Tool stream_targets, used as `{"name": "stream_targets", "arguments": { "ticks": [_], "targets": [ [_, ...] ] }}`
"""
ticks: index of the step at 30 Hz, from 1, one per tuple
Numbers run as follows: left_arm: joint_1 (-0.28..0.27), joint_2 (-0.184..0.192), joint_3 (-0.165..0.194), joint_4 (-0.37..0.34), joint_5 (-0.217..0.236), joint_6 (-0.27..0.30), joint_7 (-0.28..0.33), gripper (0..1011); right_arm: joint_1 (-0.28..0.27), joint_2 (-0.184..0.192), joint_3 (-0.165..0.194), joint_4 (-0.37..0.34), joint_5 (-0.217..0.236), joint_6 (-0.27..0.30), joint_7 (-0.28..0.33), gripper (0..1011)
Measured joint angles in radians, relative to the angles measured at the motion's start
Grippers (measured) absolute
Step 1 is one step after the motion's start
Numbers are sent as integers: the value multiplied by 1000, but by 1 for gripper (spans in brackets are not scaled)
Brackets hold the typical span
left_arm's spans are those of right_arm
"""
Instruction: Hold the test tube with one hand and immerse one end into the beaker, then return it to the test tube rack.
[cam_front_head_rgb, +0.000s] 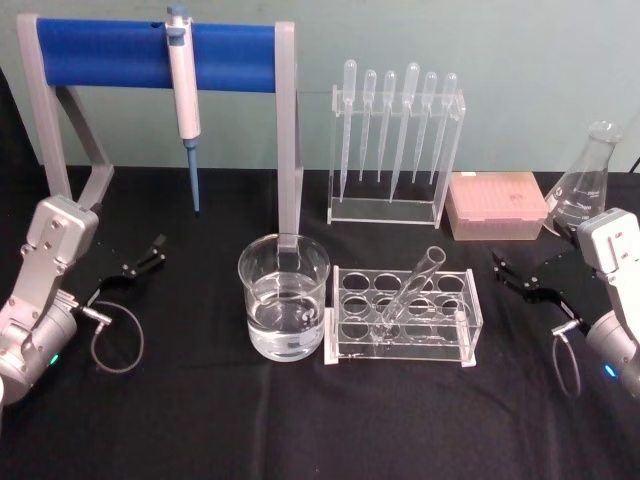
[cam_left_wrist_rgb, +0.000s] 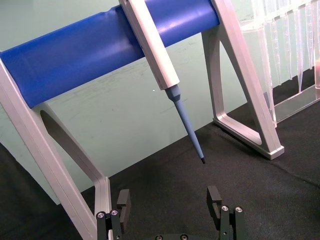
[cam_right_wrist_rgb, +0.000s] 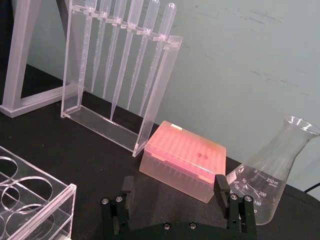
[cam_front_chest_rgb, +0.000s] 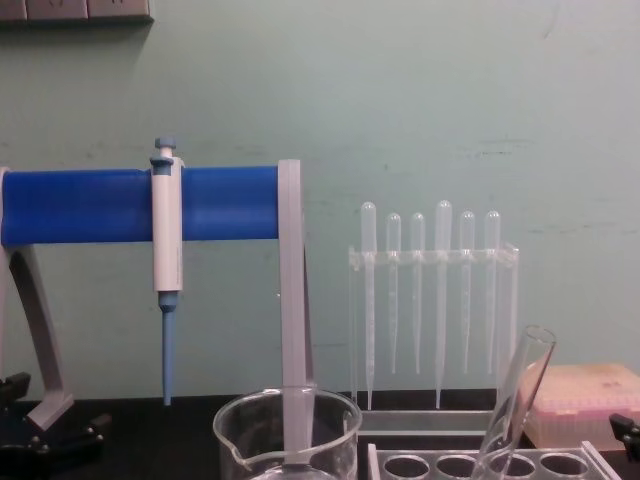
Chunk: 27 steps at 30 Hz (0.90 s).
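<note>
Across the black tabletop, the largest piece was the blue-barred stand at the back left. A pipettor was hung from its bar, so its tip was kept off the cloth. To its right, a clear pipette rack kept its thin pipettes upright and well apart from the work.

Nearer the robot, the test tube rack sat at centre with the beaker just beside its left end. Whether the two touched could not be told, but that closeness looked meant to keep the carry short. The beaker held clear liquid partway up.

The test tube stood in a middle hole of the rack, rounded bottom down. It leaned with its mouth toward the back right, which left its upper length free to grip.

The left hand rested low by the tabletop's left side, jaws wide and empty. The right hand mirrored it on the right, also wide and empty. It sat nearer the tube and so seemed better placed to reach it. The task looked not yet begun.
</note>
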Motion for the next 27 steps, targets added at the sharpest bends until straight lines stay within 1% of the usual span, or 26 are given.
{"name": "stream_targets", "arguments": {
  "ticks": [27],
  "targets": [
    [0,0,0,0,0,0,0,1000,0,0,0,0,0,0,0,1002]
  ]
}}
